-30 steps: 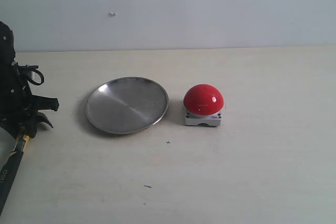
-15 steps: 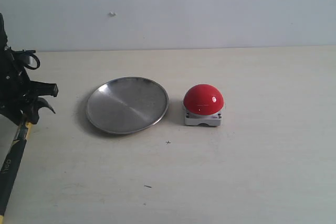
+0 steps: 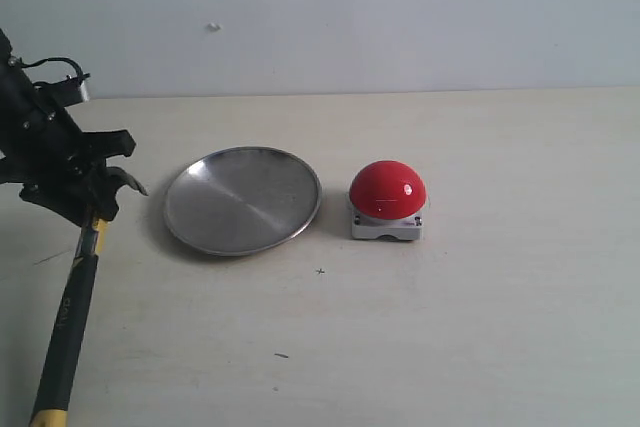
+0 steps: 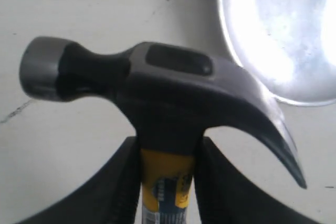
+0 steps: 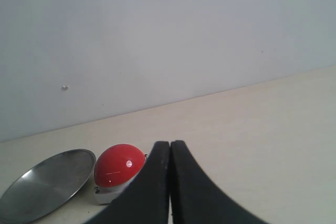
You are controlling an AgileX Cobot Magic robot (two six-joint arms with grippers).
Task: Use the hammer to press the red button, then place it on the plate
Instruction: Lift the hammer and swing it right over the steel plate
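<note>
At far left of ext view, L gripper [image 3: 92, 209] is seen clamped on the hammer [image 3: 68, 319], fingers pinched on the yellow neck just under the head. Same grip is confirmed in L wrist view: both black fingers [image 4: 123, 182] are pressed against the neck from either side, no gap visible. Hammer appearance: dark metal head w/ round striking face at one end and curved claw at the other, yellow neck w/ a label, black handle w/ lettering, yellow end cap at the very bottom edge of ext view. Long axis is set steeply, tilted slightly: head up at the gripper, handle running down toward bottom-left of ext view. Claw is pointed toward the plate [image 3: 243, 200], striking face away from it. Whether the end cap touches the table [image 3: 480, 327] cannot be told, as it is cut by the frame edge. Plate is laid flat on the table just right of the gripper, not touched by hammer or fingers. Red button [image 3: 387, 190] is sat on its grey base just right of the plate, close to it but apart, well apart from the hammer. R gripper [image 5: 170, 148] is shown only in R wrist view: fingers pressed together, nothing held, w/ button and plate in the background beyond the fingertips.
</note>
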